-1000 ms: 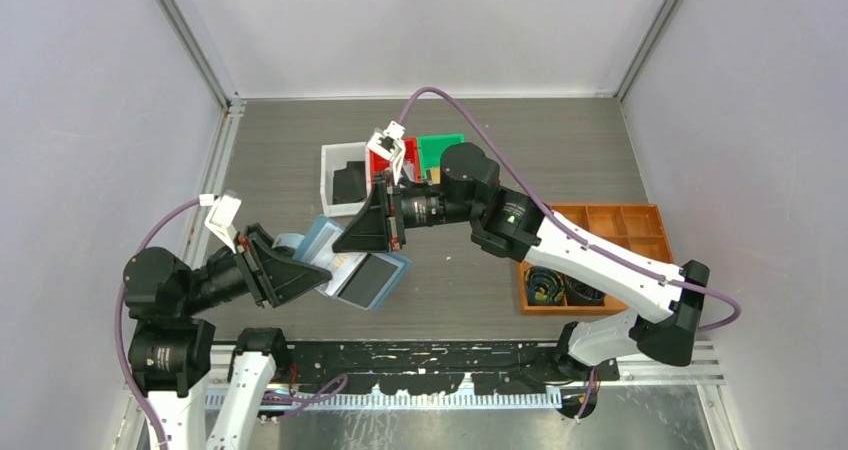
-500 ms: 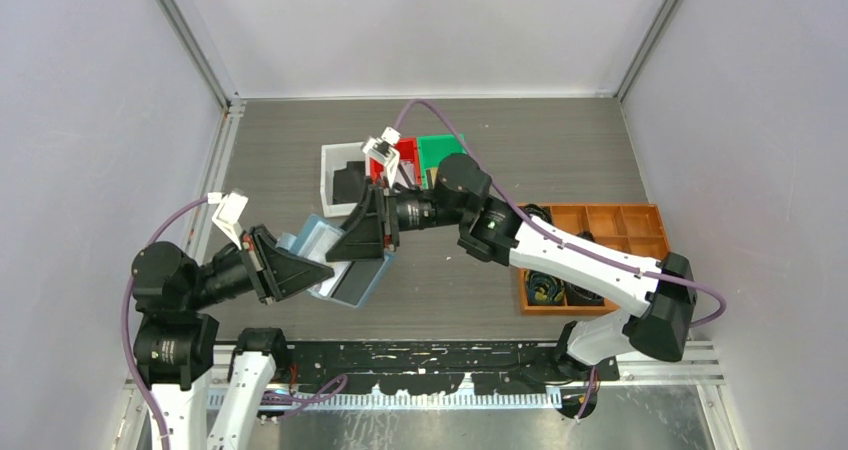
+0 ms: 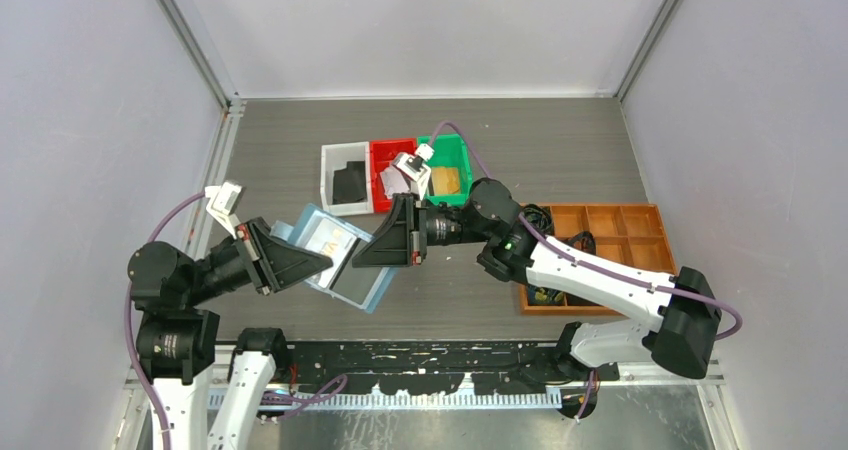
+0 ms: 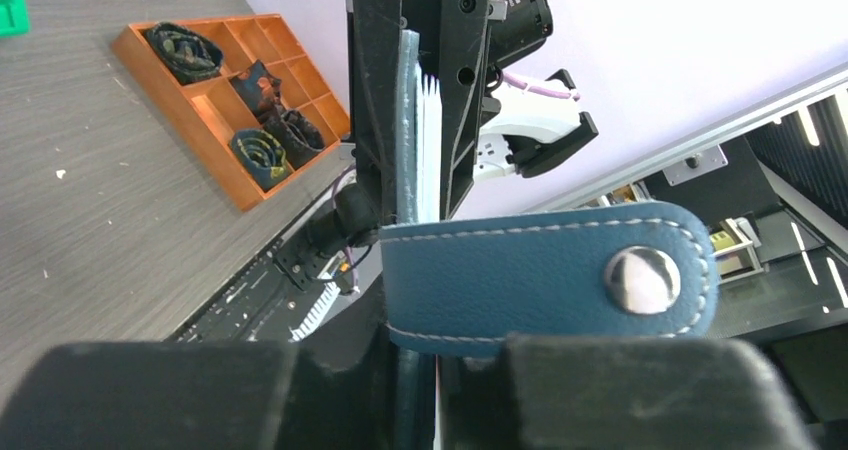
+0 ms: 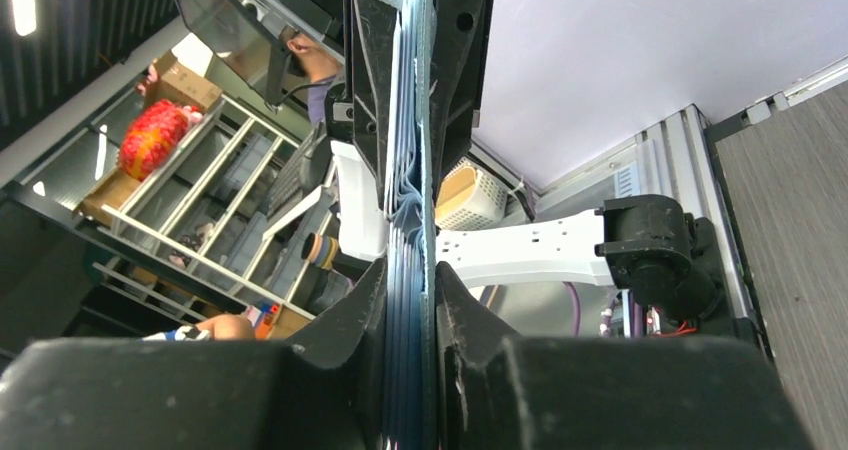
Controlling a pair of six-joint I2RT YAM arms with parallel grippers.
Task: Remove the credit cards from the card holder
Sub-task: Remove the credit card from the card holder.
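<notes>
The blue card holder (image 3: 340,260) hangs open above the table, gripped from both sides. My left gripper (image 3: 318,262) is shut on its left edge and my right gripper (image 3: 362,254) is shut on its right edge. A white card with gold print shows in the upper inside panel, above a dark grey panel (image 3: 356,282). In the left wrist view the snap tab (image 4: 545,275) lies across my left gripper (image 4: 425,360). The card holder's layered edge (image 5: 408,220) runs upward out of my right gripper (image 5: 412,300).
A white bin (image 3: 327,180) holding a black card (image 3: 349,183), a red bin (image 3: 384,152), and a green bin (image 3: 458,152) holding a gold card (image 3: 446,180) stand at the back. An orange divided tray (image 3: 640,232) with coiled cables sits to the right.
The right arm has moved a little to the right, uncovering more of the red and green bins. Its gripper opened and shut again on the card holder's right edge. The card holder shifted slightly.
</notes>
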